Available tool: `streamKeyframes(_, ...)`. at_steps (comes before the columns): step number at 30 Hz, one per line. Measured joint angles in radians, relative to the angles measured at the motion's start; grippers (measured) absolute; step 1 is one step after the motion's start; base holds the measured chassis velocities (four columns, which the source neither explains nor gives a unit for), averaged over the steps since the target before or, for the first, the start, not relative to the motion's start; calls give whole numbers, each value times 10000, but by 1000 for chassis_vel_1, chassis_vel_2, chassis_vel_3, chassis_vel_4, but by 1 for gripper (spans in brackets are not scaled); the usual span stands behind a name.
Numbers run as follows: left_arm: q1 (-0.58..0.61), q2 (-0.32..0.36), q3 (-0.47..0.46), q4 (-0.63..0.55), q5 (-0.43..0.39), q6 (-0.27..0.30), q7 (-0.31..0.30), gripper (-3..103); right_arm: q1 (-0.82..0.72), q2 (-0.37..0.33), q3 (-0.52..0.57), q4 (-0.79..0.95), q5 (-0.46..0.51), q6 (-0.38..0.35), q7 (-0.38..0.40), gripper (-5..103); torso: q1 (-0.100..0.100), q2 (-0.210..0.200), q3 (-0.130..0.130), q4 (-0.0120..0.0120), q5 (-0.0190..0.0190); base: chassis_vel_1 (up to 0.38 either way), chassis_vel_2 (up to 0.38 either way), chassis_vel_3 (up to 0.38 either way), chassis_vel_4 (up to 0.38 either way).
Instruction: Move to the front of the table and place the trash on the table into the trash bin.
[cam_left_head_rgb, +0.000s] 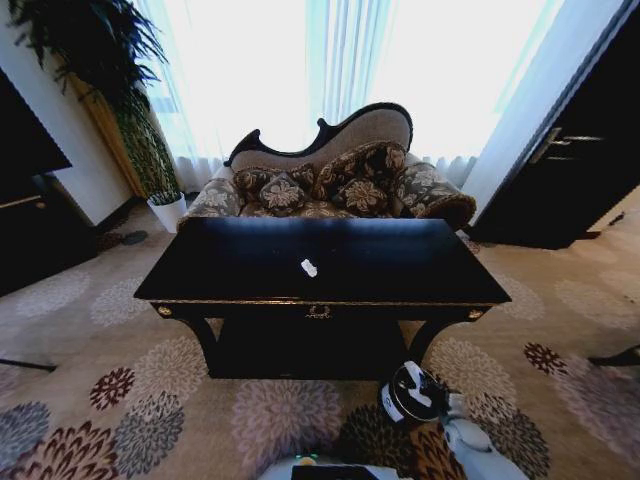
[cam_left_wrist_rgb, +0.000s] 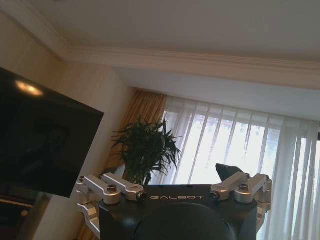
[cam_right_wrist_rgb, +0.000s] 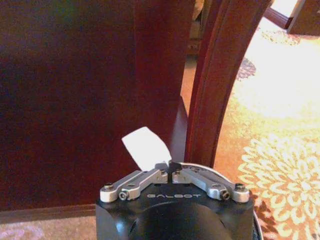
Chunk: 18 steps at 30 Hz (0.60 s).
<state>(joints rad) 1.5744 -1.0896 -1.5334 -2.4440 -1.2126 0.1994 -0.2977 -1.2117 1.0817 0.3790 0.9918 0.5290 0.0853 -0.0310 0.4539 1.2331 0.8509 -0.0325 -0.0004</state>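
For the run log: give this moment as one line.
right gripper: shut on paper scrap, by trash bin | left gripper: open, idle | table: white scrap on top

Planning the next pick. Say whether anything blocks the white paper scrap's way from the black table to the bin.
Only the right gripper, shut on another white scrap, over the small dark cylindrical trash bin. Nothing lies around the crumpled white paper scrap on the glossy black table. The left gripper points upward, open.

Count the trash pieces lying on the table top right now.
1 visible: a white paper scrap near the middle of the black table. The glossy dark top could hide a dark item, so others may be missed. The bin sits on the carpet by the table's front right leg.
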Motion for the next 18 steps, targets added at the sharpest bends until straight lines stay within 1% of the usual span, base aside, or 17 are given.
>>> streamKeyframes(3,-2,75,-30,-39,72,0,1,100,286,-38,-232,-227,140,-213,120,0,0,0,0,1,2,0,0,0,0)
streamKeyframes(7,28,114,-99,-68,71,3,2,100,493,-67,-324,-517,230,-261,46,0,0,0,1,0,2,0,0,0,0)
streamKeyframes(10,70,139,-154,-68,66,3,16,100,671,-113,-398,-844,559,-276,-401,0,0,0,0,0,1,0,0,0,0)
streamKeyframes(13,88,127,-133,-58,101,3,35,100,718,-87,-445,-1028,721,-373,-598,0,0,0,0,1,1,0,0,0,0)
streamKeyframes(15,68,144,-63,56,532,-20,148,100,735,39,-474,-1231,503,-418,-643,0,0,0,0,-1,2,0,0,0,0)
streamKeyframes(17,65,177,-64,78,666,-40,200,100,782,88,-483,-1333,406,-418,-610,0,0,0,1,-2,4,0,0,0,0)
streamKeyframes(18,80,239,-105,79,739,-54,236,100,879,137,-495,-1438,343,-422,-467,0,0,0,0,-2,3,0,0,0,0)
